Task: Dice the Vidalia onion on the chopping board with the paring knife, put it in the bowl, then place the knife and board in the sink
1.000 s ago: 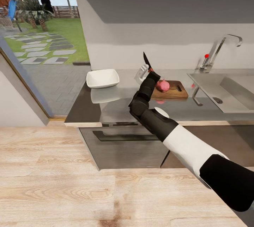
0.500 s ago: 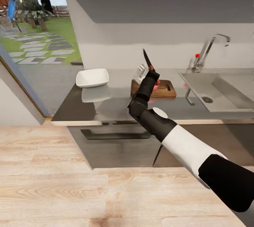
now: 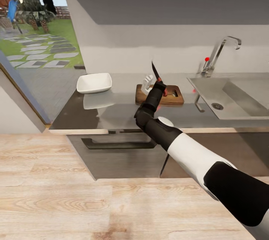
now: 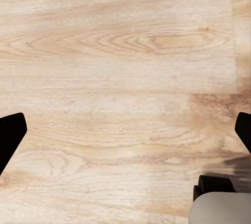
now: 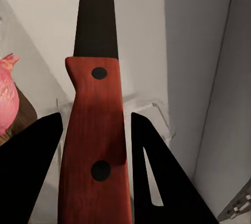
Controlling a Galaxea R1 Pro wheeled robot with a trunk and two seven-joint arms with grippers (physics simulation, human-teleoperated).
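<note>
The right gripper (image 3: 158, 81) has its jaws pinching the red-handled, dark-bladed paring knife (image 5: 94, 145), blade up, above the brown wooden chopping board (image 3: 175, 98) on the grey steel bench (image 3: 119, 111). The pinkish-red round onion (image 5: 6, 96) lies on the board beside the knife. The shallow white bowl (image 3: 94, 83) sits well apart toward the bench's left edge, and the steel sink (image 3: 239, 100) lies to the right. The left gripper's (image 4: 125, 135) jaws are spread over wooden floor (image 4: 120, 78).

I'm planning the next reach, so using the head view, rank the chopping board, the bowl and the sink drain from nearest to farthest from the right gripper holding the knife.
1. chopping board: directly beneath and behind the right gripper, which holds the paring knife blade up.
2. sink drain: off to the robot's right, inside the sink.
3. bowl: off to the left on the countertop, slightly farther than the drain.
</note>
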